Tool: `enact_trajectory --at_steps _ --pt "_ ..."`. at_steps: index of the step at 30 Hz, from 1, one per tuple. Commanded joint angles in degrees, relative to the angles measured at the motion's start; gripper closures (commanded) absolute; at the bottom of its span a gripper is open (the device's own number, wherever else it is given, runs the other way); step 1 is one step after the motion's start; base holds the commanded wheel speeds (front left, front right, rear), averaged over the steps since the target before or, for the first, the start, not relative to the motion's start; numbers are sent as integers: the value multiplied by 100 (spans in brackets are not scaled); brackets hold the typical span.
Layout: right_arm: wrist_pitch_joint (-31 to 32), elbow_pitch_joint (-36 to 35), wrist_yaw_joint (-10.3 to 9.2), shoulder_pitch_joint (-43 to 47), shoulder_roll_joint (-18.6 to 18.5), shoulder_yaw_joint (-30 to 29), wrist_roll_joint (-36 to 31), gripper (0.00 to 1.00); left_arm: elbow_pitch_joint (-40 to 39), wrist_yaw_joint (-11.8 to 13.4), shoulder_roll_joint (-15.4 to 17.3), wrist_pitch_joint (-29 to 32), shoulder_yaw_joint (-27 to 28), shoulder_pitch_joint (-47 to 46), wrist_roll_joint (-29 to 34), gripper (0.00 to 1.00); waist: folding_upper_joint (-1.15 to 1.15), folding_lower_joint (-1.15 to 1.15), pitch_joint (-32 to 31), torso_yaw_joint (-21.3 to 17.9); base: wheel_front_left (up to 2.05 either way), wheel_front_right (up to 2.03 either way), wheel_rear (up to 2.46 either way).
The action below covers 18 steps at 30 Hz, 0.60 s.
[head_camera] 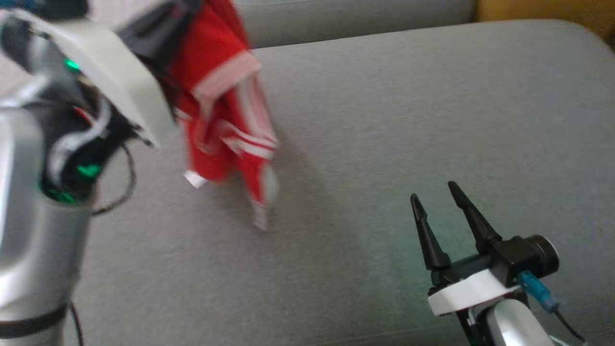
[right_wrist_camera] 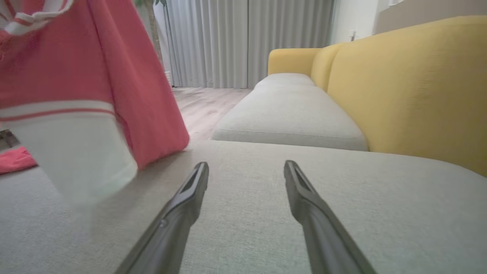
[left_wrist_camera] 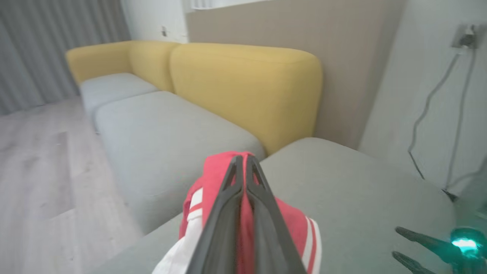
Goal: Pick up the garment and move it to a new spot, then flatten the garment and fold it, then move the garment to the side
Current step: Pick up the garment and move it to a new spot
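A red garment (head_camera: pixel 218 103) with white stripes hangs in the air over the grey sofa seat (head_camera: pixel 384 120) at the upper left, its lower end near or touching the cushion. In the left wrist view my left gripper (left_wrist_camera: pixel 243 160) is shut on the garment (left_wrist_camera: pixel 293 224), the cloth bunched around the closed fingers. My right gripper (head_camera: pixel 435 194) stands open low at the lower right, apart from the garment, with nothing between its fingers. In the right wrist view the garment (right_wrist_camera: pixel 76 76) hangs at the left beyond the open right gripper (right_wrist_camera: pixel 246 169).
The grey seat stretches wide to the right of the garment. A yellow backrest (left_wrist_camera: pixel 243 87) and a second grey cushion (right_wrist_camera: pixel 285 114) lie beyond. Wooden floor (left_wrist_camera: pixel 38 171) and grey curtains (right_wrist_camera: pixel 228 42) are off the sofa's far end. Cables (left_wrist_camera: pixel 437 114) hang on the wall.
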Motion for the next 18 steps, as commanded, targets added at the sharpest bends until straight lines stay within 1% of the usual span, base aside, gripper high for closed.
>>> enact_trajectory --at_steps 1,3,5,10,12,14,15,16,17,18 --pt "-62 -167 44 -167 34 148 56 0 -246 -34 136 87 162 -277 -15 100 0 0 -15 -422 0 0 0" --pt "-62 -171 44 -223 59 204 82 0 -218 -26 1 185 -38 -238 -60 100 0 0 17 -671 0 0 0" --pt "-62 -182 44 -285 85 250 122 0 -18 -18 -222 217 -251 -225 -128 100 0 0 61 -907 0 0 0" --pt "-62 -180 44 -422 131 419 256 0 916 -20 -766 -45 -807 -276 -16 100 0 0 155 -1540 0 0 0" --pt "-62 -180 44 -460 139 468 313 0 1358 -24 -912 -411 -1041 -380 208 100 0 0 195 -1760 0 0 0" --pt "-62 -216 44 -485 142 507 435 0 1854 -20 -1066 -1147 -1158 -576 625 100 0 0 264 -1932 0 0 0" --pt "-62 -233 44 -501 143 520 494 0 2135 -12 -1158 -1560 -1197 -665 799 97 0 0 301 -2004 0 0 0" --pt "-62 -242 44 -514 143 538 540 0 2462 37 -1250 -1902 -1193 -723 913 56 0 0 324 -2070 0 0 0" --pt "-62 -243 44 -522 143 553 576 0 2755 57 -1312 -2219 -1219 -791 1034 0 0 0 335 -2128 0 0 0" --pt "-62 -244 44 -523 144 558 604 0 3024 98 -1371 -2504 -1217 -845 1111 0 0 0 343 -2176 0 0 0"
